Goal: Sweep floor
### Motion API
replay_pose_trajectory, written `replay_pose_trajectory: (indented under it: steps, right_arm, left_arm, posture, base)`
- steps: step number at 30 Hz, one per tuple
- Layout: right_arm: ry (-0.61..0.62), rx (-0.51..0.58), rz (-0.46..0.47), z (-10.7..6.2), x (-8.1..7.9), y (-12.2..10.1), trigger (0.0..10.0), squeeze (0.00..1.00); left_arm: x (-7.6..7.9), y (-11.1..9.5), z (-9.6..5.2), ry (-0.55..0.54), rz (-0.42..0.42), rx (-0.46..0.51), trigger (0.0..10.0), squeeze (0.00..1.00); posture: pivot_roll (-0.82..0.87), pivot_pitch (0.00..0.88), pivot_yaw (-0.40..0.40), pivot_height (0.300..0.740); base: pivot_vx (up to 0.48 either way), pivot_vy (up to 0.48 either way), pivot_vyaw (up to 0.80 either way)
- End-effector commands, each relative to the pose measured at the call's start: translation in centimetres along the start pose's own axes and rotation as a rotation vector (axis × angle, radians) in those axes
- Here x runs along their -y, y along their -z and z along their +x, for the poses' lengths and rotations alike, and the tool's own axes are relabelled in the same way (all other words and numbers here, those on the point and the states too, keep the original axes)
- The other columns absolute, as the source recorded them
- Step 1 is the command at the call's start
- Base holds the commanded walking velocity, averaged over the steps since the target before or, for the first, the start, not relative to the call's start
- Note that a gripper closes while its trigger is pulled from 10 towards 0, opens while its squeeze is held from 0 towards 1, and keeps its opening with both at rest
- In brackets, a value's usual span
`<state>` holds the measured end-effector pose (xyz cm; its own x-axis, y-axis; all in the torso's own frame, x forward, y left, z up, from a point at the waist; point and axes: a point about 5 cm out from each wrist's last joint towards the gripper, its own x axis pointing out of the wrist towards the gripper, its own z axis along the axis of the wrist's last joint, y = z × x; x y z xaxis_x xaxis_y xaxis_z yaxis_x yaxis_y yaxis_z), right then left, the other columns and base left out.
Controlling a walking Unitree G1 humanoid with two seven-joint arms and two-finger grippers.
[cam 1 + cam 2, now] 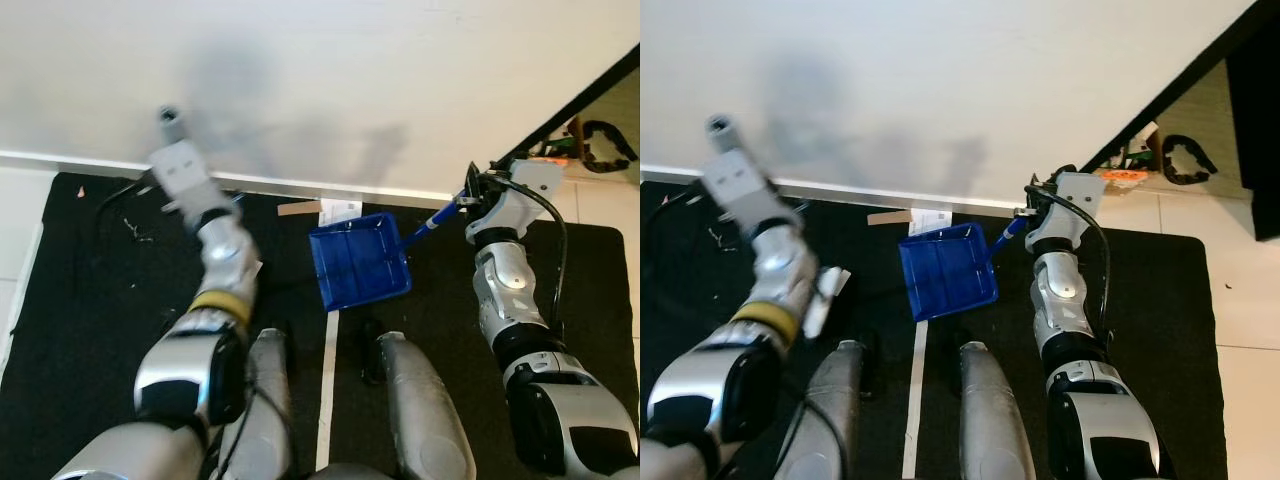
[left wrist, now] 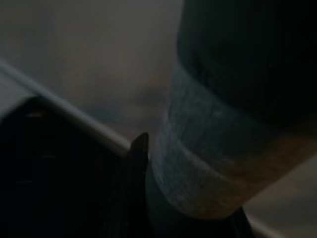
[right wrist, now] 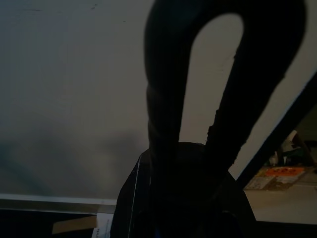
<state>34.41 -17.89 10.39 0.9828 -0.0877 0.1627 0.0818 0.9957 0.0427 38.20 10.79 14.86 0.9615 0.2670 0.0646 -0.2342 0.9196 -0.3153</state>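
One blue plastic dustpan (image 1: 358, 262) with a blue handle (image 1: 428, 226) lies on the black floor mat (image 1: 90, 300), its open edge turned to the left and its handle running up and to the right. One right gripper (image 1: 470, 195) sits at the far end of that handle, closed around it; in the right wrist view the handle's dark hanging loop (image 3: 218, 74) rises directly ahead of the fingers, against the white wall (image 1: 330, 80). The tray itself lies to the left of the right gripper, between the two arms and just ahead of the two silver legs (image 1: 420, 410).

One left gripper (image 1: 172, 125) is raised against the wall on the left side, well apart from the dustpan. In the left wrist view a thick dark cylindrical handle with a pale grey band (image 2: 208, 163) stands close before the camera, beside one black finger (image 2: 140, 148); the gripper appears to have hold of it, but the view is too dark and blurred to see how far the fingers are closed.

Debris counted on the mat near the skirting: one strip of brown tape (image 1: 297, 209), one white printed paper slip (image 1: 340, 209), one small orange scrap (image 1: 81, 190) at the far left, and a few thin pale strands (image 1: 130, 228). One white tape line (image 1: 327, 390) runs along the mat between the legs. The pale head of the brush held in the left gripper shows beside the left forearm.
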Motion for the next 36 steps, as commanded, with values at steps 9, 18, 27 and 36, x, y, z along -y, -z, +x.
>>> replay_pose_trajectory:
  steps: [9, 18, 27, 36]
  right_arm:
    - [-0.004, -0.211, 0.015, -2.2, -0.3, 3.9, 10.0, 0.0]
    - [-0.013, -0.21, 0.034, -1.9, -0.8, 3.7, 10.0, 0.0]
    - [-0.018, -0.221, 0.034, -2.0, -0.7, 3.9, 10.0, 0.0]
    - [-0.027, -0.224, 0.033, -2.0, -0.9, 3.9, 10.0, 0.0]
  left_arm:
    - [12.3, -2.7, -3.6, 0.562, -0.259, -0.001, 10.0, 0.0]
    - [2.3, -0.8, -2.6, 0.724, 0.106, -0.026, 10.0, 0.0]
    - [-6.0, -5.3, -1.4, 0.665, 0.399, 0.062, 10.0, 0.0]
    - [-10.1, -9.6, -0.4, 0.298, 0.457, 0.3, 10.0, 0.0]
  posture:
    - [0.02, 0.4, -0.068, 0.74]
    - [0.04, 0.385, -0.064, 0.74]
    - [0.05, 0.389, -0.076, 0.74]
    - [0.05, 0.388, -0.083, 0.74]
  base:
    - [0.0, 0.0, 0.0]
    - [0.0, 0.0, 0.0]
    - [0.0, 0.0, 0.0]
    - [0.0, 0.0, 0.0]
